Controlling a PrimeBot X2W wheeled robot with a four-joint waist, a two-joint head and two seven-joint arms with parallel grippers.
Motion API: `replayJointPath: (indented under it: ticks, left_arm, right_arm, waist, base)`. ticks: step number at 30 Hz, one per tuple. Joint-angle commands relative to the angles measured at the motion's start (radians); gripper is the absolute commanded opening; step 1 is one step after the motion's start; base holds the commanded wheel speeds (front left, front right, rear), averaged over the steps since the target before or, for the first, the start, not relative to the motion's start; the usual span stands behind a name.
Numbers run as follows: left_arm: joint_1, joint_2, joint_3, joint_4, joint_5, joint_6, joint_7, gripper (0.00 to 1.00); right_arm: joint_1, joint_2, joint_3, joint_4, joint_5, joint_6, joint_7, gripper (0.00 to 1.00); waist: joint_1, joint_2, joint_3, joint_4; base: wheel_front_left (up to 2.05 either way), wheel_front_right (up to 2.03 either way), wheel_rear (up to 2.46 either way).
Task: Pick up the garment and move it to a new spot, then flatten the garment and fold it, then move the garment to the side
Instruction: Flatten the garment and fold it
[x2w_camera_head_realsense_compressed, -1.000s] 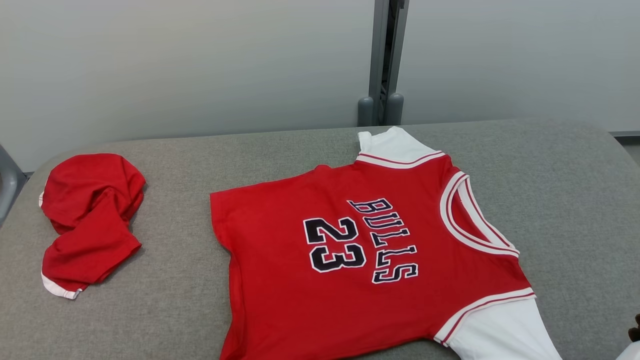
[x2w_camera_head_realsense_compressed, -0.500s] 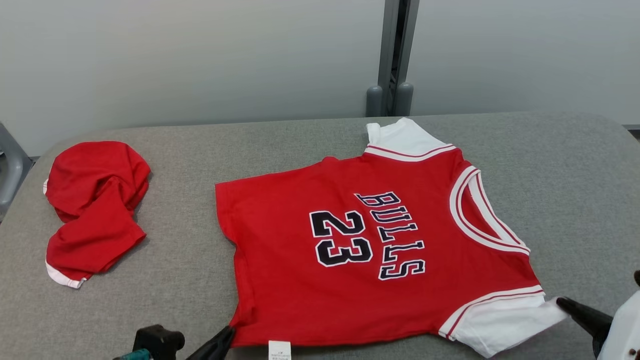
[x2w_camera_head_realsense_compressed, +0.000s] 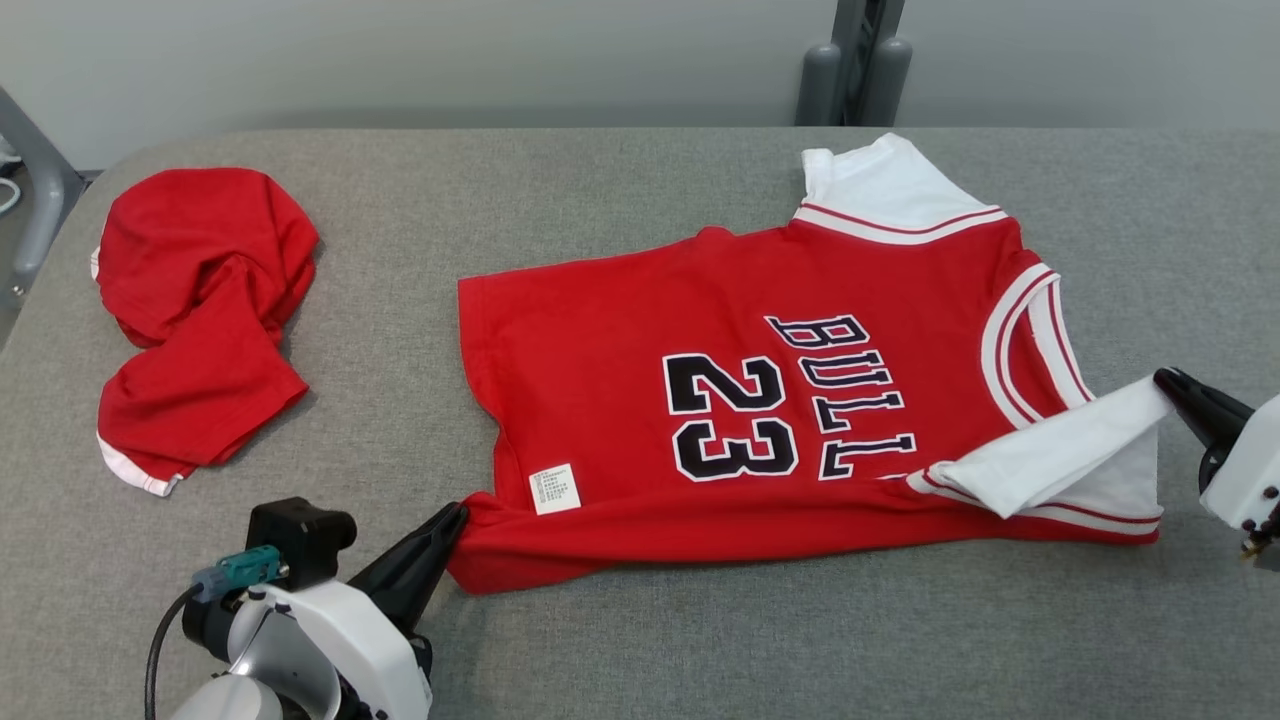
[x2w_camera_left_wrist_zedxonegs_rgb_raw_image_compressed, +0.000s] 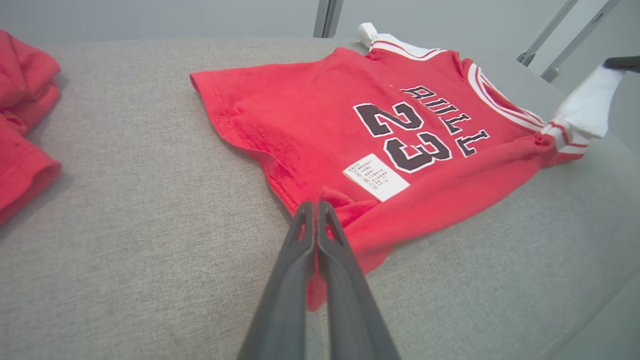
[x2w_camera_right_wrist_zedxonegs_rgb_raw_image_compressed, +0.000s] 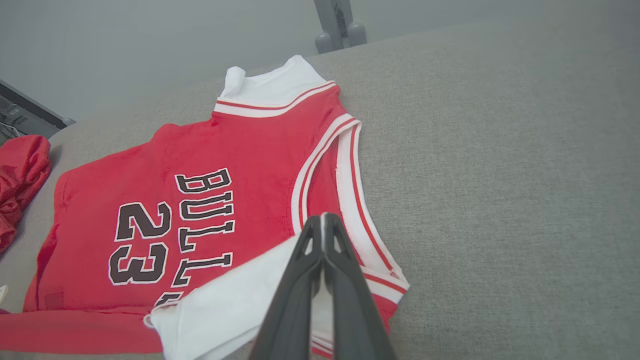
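Observation:
The garment (x2w_camera_head_realsense_compressed: 640, 300) is a red jersey with white sleeves, black "BULLS 23" print, lying on the grey table (x2w_camera_head_realsense_compressed: 620, 650). Its near edge is lifted and rolled over onto the chest, showing a white care label (x2w_camera_head_realsense_compressed: 555, 488). My left gripper (x2w_camera_head_realsense_compressed: 455, 520) is shut on the red hem corner (x2w_camera_left_wrist_zedxonegs_rgb_raw_image_compressed: 345, 200) at the jersey's lower left. At the right, the right gripper (x2w_camera_head_realsense_compressed: 1165, 380) is shut on the white sleeve (x2w_camera_head_realsense_compressed: 1060, 440), pulling it up over the body. The jersey (x2w_camera_right_wrist_zedxonegs_rgb_raw_image_compressed: 200, 200) also appears in the right wrist view, sleeve (x2w_camera_right_wrist_zedxonegs_rgb_raw_image_compressed: 235, 300) pinched between the dark fingers.
A second red garment (x2w_camera_head_realsense_compressed: 195, 310) lies crumpled at the table's far left, also seen as red cloth (x2w_camera_left_wrist_zedxonegs_rgb_raw_image_compressed: 22, 120) in the left wrist view. A grey post (x2w_camera_head_realsense_compressed: 855, 60) stands behind the table against the pale wall. Bare grey tabletop lies near me and far right.
The camera has tilted down and both grippers have come into view. Both have lifted the jersey's near edge and carried it away from me, folding it over the last letter of "BULLS".

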Motion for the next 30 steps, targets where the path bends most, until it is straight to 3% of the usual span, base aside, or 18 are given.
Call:
replayJointPath:
  ticks: [1,14,27,28,29,30]
  left_arm:
    - [-0.019,0.001,0.003,0.005,0.006,-0.006,-0.001,0.00]
    - [-0.165,-0.030,-0.042,0.117,0.076,-0.049,-0.057,0.00]
    - [-0.270,-0.077,-0.080,0.227,0.126,-0.064,-0.128,0.00]
    - [-0.272,-0.079,-0.086,0.239,0.126,-0.066,-0.121,0.16]
    - [-0.272,-0.079,-0.096,0.249,0.127,-0.068,-0.113,0.39]
    - [-0.276,-0.080,-0.102,0.254,0.130,-0.070,-0.116,0.98]
  right_arm:
    - [-0.016,0.000,-0.001,0.004,-0.007,0.000,-0.008,0.00]
    - [-0.185,-0.022,0.081,0.146,-0.056,0.000,-0.129,0.00]
    - [-0.275,-0.037,0.128,0.255,-0.086,0.000,-0.218,0.00]
    - [-0.282,-0.039,0.132,0.260,-0.093,0.000,-0.228,0.15]
    - [-0.287,-0.039,0.133,0.269,-0.096,0.000,-0.235,1.00]
    - [-0.290,-0.037,0.124,0.281,-0.105,-0.001,-0.249,1.00]
  waist:
    - [0.0000,-0.0001,0.016,0.007]
    - [0.0000,-0.0001,0.101,0.034]
    - [0.0000,-0.0001,0.153,0.044]
    - [0.0000,-0.0001,0.155,0.044]
    - [0.0000,-0.0001,0.156,0.044]
    - [0.0000,-0.0001,0.156,0.044]
  base:
    - [0.00,0.00,0.00]
    - [0.00,0.00,0.00]
    - [0.00,0.00,0.00]
    - [0.00,0.00,0.00]
    - [0.00,0.00,0.00]
    - [0.00,0.00,0.00]
